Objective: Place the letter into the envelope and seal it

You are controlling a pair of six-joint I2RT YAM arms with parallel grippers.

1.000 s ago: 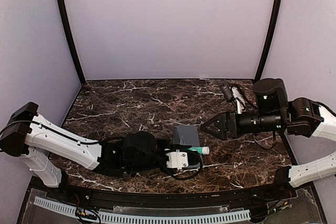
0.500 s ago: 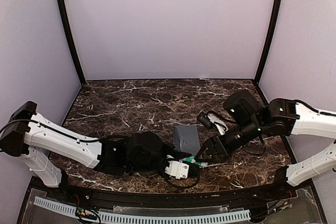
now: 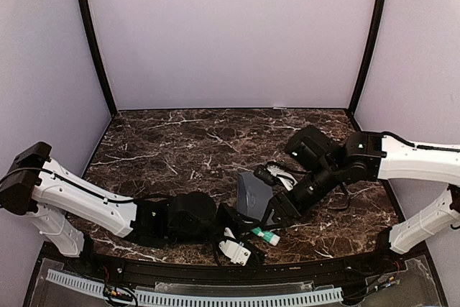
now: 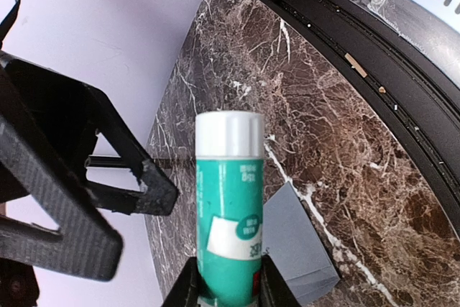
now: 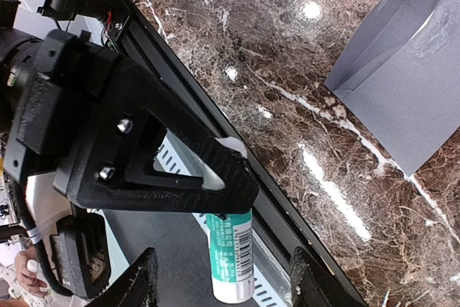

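My left gripper (image 3: 251,235) is shut on a white-and-green glue stick (image 3: 267,236) near the table's front edge. In the left wrist view my fingers (image 4: 188,287) clamp the stick (image 4: 228,206) by its lower end, white cap pointing away. My right gripper (image 3: 275,215) is open, with its jaws on either side of the stick's cap end (image 5: 231,264) and not touching it. The blue-grey envelope (image 3: 251,193) lies flat just behind both grippers, and shows in the left wrist view (image 4: 296,244) and the right wrist view (image 5: 410,98). The tan letter is not visible in any view.
The black front rail (image 3: 302,267) and a white slotted cable tray (image 3: 194,297) run just below the grippers. Black frame posts (image 3: 92,41) and purple walls bound the marble table (image 3: 165,149) at the sides and back.
The right arm swung down and left from mid-right, and its open gripper came up to the glue stick. The left gripper carried the stick towards the front edge, off the envelope.
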